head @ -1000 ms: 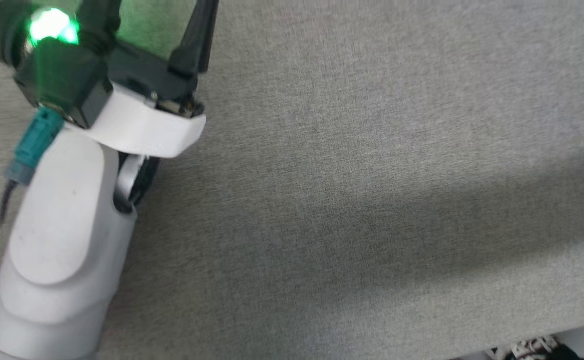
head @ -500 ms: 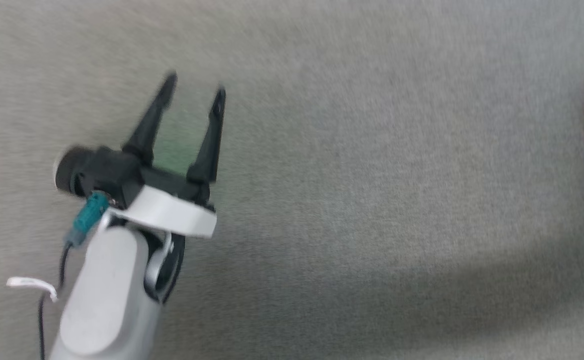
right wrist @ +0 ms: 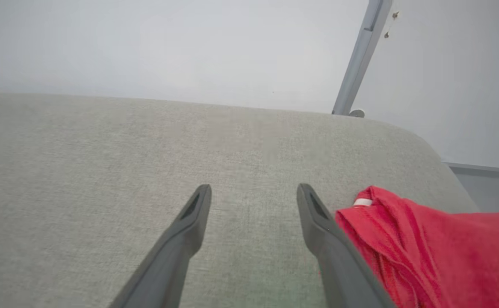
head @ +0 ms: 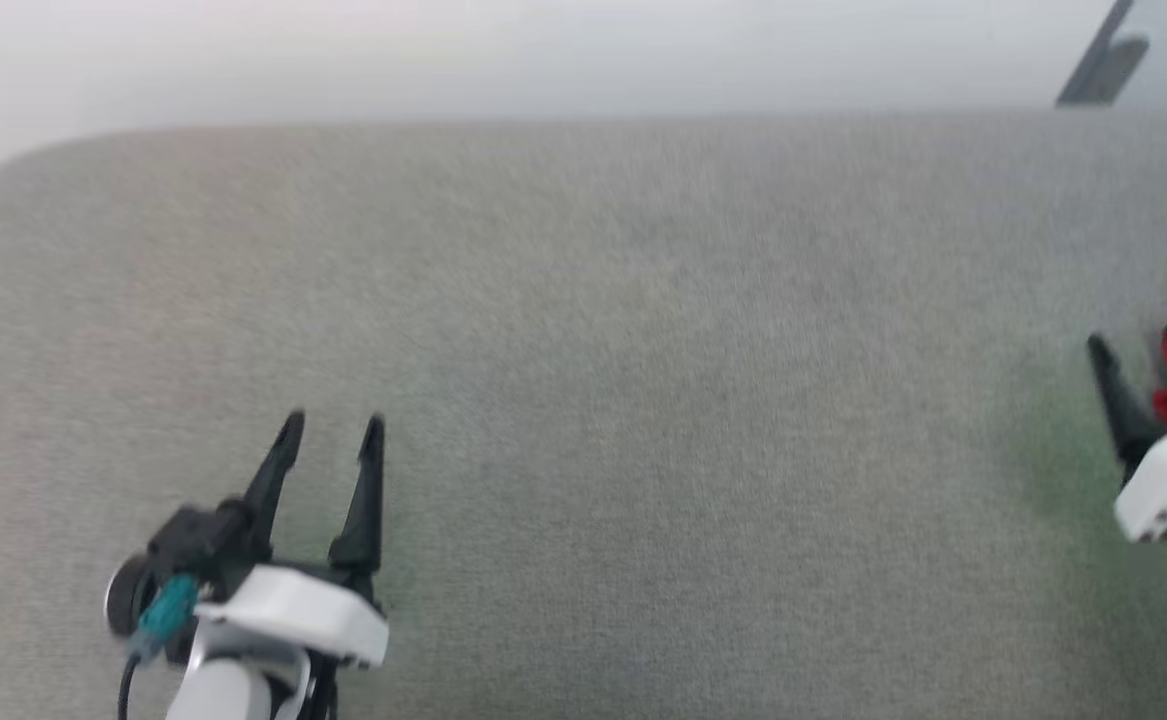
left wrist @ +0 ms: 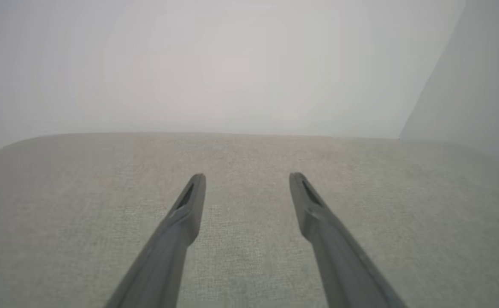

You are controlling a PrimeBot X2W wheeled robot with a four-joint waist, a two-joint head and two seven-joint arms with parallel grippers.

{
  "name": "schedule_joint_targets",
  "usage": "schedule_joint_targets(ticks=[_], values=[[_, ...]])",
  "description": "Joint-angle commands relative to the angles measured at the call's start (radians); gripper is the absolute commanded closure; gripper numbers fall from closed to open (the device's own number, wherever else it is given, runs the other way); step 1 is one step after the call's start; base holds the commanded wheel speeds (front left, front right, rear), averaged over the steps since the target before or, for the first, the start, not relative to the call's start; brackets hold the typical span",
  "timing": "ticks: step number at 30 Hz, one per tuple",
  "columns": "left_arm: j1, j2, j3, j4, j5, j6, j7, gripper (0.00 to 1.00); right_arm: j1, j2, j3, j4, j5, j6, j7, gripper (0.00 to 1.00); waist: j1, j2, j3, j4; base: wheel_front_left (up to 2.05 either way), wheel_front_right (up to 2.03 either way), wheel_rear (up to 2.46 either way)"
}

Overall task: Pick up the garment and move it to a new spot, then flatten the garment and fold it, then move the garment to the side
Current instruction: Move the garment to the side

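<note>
The garment (right wrist: pixel 424 248) lies as a crumpled red heap with a small white band showing at its top, in the lower right of the right wrist view; in the head view it sits at the right edge of the frame, about mid-height. It rests on a grey fabric-covered surface (head: pixel 643 350) near that surface's rounded far corner. The right gripper (right wrist: pixel 253 189) has its fingers spread wide with only bare grey fabric between them. One finger runs just beside the heap's edge, and whether it touches cannot be told. The left gripper (head: pixel 334 422) hangs at the lower left of the head view, well apart from the garment, its fingers likewise spread and holding nothing. A grey metal pole (right wrist: pixel 360 55) stands behind the surface against a pale wall.
</note>
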Motion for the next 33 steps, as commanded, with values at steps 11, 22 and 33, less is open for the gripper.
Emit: schedule_joint_targets(ticks=[11,22,33], values=[[0.148,-0.004,0.062,-0.010,-0.024,0.001,-0.002,0.00,0.236,0.082,-0.061,-0.178,-0.003,0.000,-0.066,0.00,0.0000,-0.0001,-0.146,0.040,0.00,0.00,0.00],[0.250,0.007,0.085,-0.132,-0.027,0.001,-0.002,0.00,0.446,0.140,-0.253,-0.413,-0.082,0.000,-0.055,0.00,0.0000,-0.0001,-0.179,0.061,0.00,0.00,0.00],[0.325,-0.006,0.107,-0.222,-0.023,0.001,-0.002,0.00,0.621,0.241,-0.426,-0.671,-0.167,0.000,0.053,0.00,0.0000,-0.0001,-0.185,0.080,0.00,0.00,0.00]])
